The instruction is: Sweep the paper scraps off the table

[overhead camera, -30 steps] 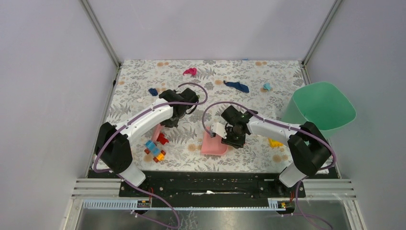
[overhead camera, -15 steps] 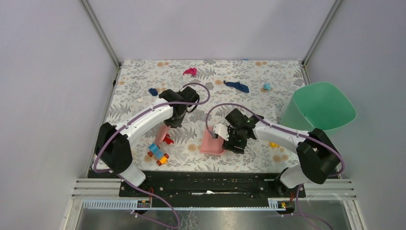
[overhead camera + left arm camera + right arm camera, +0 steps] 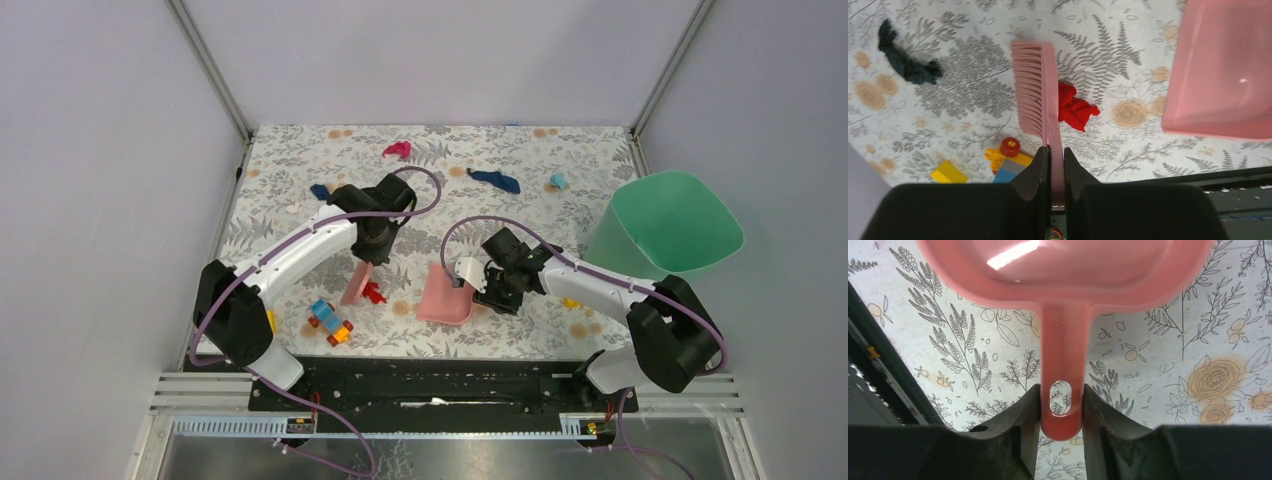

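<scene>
The left arm (image 3: 300, 250) reaches forward and inward from its base, its wrist bent down over the middle of the bench (image 3: 300, 160). The left fingers (image 3: 1057, 150) are clamped tight on the thin flat handle of a pink plastic brush (image 3: 1035, 90). The brush runs straight out ahead of them, its dense comb of bristles facing their left. A red scrap (image 3: 1075, 107) lies right up against the brush's back, just ahead and right of the fingertips, crumpled into a soft lump. A dark scrap (image 3: 905, 60), twisted and limp, lies farther ahead and well to their left. Glossy toy bricks (image 3: 1003, 160) sit just left of the fingertips.

The bench wears a white cloth printed with grey ferns and orange flowers. Beyond both sets of fingers, toward its far edge, lie more paper scraps: one magenta (image 3: 398, 150), one dark blue (image 3: 495, 180) and one teal (image 3: 557, 181), all tiny and wrinkled.

The right arm (image 3: 600, 285) stretches low and leftward from its base. The right fingers (image 3: 1060, 407) are closed on either side of the handle end of a pink dustpan (image 3: 1063, 270), beside the handle's oval hole. The pan is smooth, shiny plastic, a shallow rounded scoop straight ahead of them. A translucent green bin (image 3: 675, 220) with a rounded opening stands well to their right.
</scene>
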Available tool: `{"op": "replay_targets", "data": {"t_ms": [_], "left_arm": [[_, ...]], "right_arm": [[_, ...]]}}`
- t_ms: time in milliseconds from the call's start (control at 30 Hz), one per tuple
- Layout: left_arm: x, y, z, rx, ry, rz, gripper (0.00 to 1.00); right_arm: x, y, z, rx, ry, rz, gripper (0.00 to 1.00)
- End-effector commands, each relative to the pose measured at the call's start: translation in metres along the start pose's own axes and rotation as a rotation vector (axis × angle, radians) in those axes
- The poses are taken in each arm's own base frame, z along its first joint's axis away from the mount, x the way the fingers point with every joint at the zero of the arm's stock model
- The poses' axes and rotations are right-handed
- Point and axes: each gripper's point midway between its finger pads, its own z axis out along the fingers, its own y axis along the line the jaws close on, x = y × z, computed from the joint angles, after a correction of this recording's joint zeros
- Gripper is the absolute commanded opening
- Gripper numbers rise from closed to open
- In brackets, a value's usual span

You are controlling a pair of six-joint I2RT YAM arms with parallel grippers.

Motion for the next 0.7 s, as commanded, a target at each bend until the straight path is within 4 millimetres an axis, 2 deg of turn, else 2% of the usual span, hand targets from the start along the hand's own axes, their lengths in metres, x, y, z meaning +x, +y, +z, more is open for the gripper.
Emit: {"op": "replay_targets", "data": {"t_ms": [0, 200, 500, 567, 667], "left_arm": [[-0.031, -0.050, -0.019, 0.274, -0.106, -0.054, 0.00], [-0.042, -0.074, -0.028, 0.406, -0.138, -0.060, 0.00], [-0.057, -0.118, -0.046, 0.666, -0.160, -0.118, 0.00], [-0.061, -0.119, -0.051, 0.677, -0.176, -0.127, 0.00], [-0.072, -0.106, -0.062, 0.626, -0.241, -0.148, 0.00]], "right_arm": [[-0.018, -0.009, -0.011, 0.006, -0.027, 0.003, 0.31], [-0.018, -0.006, -0.019, -0.044, 0.052, 0.021, 0.14], [-0.004, 0.001, -0.018, -0.071, 0.162, -0.003, 0.10], [-0.003, 0.002, -0.022, -0.069, 0.168, -0.004, 0.10], [-0.004, 0.003, -0.030, -0.059, 0.159, -0.001, 0.11]]}}
